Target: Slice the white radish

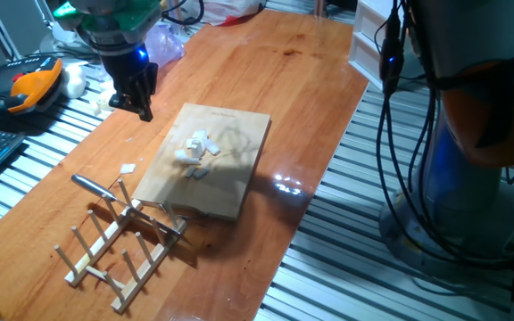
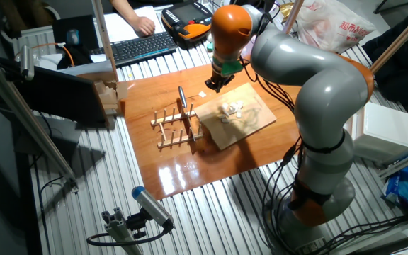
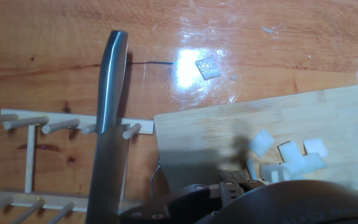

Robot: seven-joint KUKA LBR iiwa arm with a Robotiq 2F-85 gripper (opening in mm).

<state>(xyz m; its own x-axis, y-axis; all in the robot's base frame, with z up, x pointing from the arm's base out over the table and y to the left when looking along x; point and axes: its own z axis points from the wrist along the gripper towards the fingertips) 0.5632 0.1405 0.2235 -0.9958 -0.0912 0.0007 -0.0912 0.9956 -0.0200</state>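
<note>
I am hovering my claw point(image 1: 141, 109) beside the wooden board point(image 1: 230, 192); whether it is wide or narrow, I cannot tell. The white radish point(image 1: 196, 149) is lying in pieces on the board.

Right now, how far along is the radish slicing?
Cutting looks done: the radish lies in several small white pieces on the board, with one stray bit on the table. The knife rests on the wooden rack. The gripper hangs above the table and holds nothing. Little seems left, perhaps only retreating.
</note>
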